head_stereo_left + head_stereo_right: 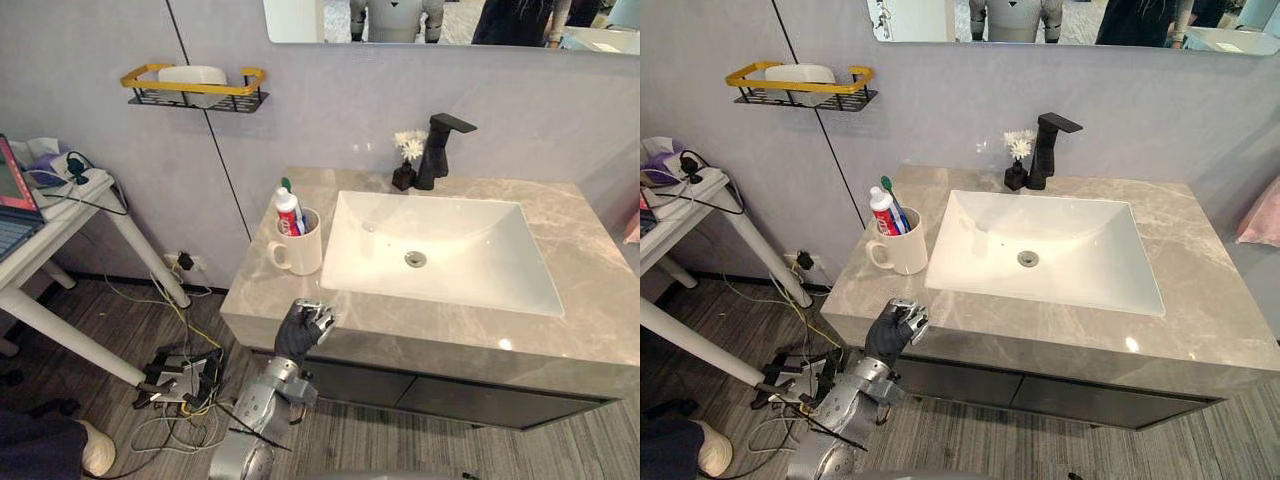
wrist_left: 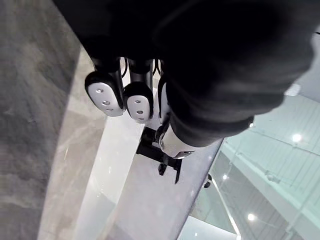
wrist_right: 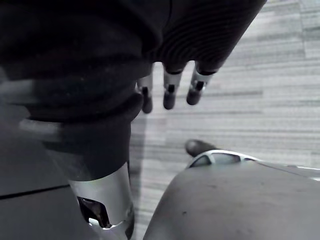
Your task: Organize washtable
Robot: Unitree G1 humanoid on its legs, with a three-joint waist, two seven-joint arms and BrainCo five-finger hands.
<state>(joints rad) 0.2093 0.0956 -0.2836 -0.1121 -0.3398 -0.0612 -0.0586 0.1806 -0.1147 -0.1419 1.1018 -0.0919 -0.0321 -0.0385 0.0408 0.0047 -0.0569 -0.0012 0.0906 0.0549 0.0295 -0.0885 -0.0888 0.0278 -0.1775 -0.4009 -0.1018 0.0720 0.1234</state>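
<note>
Left hand: my left hand is closest to me, raised at the front edge of the surface, just short of the mug. Its fingertips look loosely relaxed with nothing between them and the thumb.
Right hand: the right hand hangs low over the floor, with the fingers straight and slack. It carries nothing.
Mug: the white mug stands upright near the left side of the surface, just beside the sink, with its handle turned toward the front-left corner.
In the mug: a toothpaste tube and a green-headed toothbrush stand inside it, leaning a little.
Back of the surface: a black faucet stands behind the sink, with a small dark vase of white flowers touching or nearly touching its left side.
Wall: a yellow-rimmed wire rack is mounted well apart to the left and holds a white soap bar.
Step in hand: I judge this to be the approach, with the left hand lining up on the mug and nothing grasped yet.
Next move: I'd lift the hand over the edge, go forward to the mug and wrap the body or the handle without tipping the tube and brush.
Risk: the mug stands close to the sink's rim, so a sideways nudge could knock it in.
</note>
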